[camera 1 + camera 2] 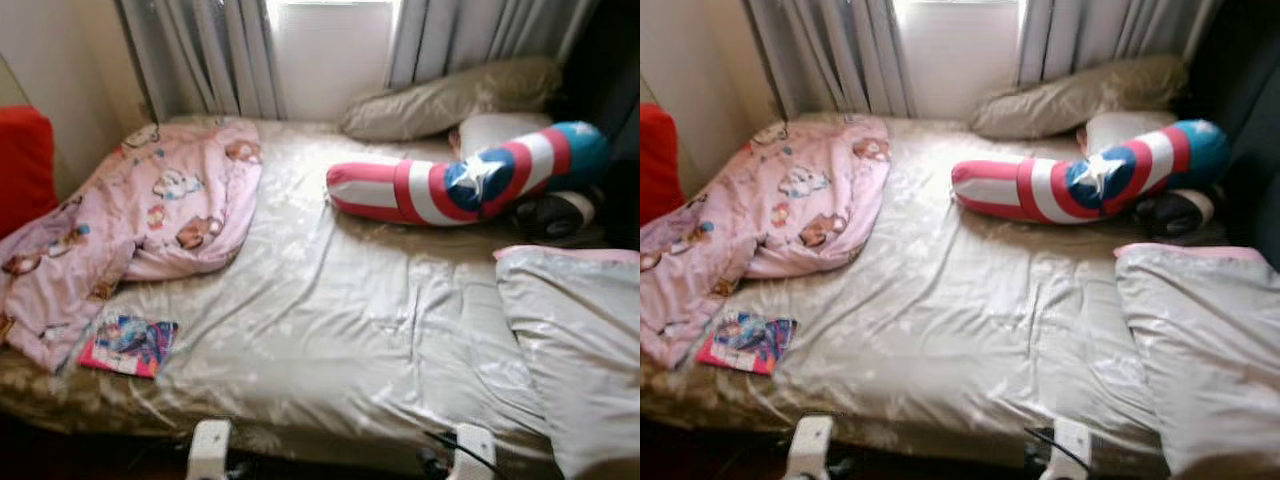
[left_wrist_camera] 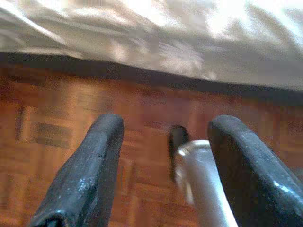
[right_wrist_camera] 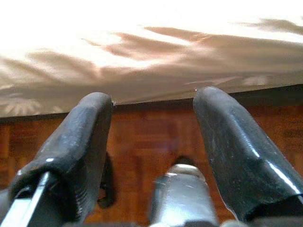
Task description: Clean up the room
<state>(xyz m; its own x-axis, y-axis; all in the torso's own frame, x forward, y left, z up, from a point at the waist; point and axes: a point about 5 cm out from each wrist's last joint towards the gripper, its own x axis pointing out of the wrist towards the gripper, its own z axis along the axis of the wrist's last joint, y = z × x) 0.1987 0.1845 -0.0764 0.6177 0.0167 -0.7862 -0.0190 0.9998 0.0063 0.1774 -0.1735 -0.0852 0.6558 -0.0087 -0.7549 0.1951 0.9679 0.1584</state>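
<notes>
Here: one pink blanket (image 1: 150, 215), one book (image 1: 128, 345), three pillows on bed (image 1: 330, 330); left hand (image 2: 163, 142), right hand (image 3: 151, 123) released, empty.

So the bed (image 1: 330, 330) has a shiny beige sheet, pretty wrinkled; a pink cartoon-print blanket (image 1: 140, 225) is bunched up on its left side, spilling toward the near edge; a small colourful book (image 1: 128, 345) lies flat just below that blanket, near the front edge; a long red-white-blue shield-pattern pillow (image 1: 465, 180) curves across the far right; a beige pillow (image 1: 450, 98) sits behind it by the curtains; a pale folded duvet (image 1: 575, 340) covers the near right corner.
</notes>
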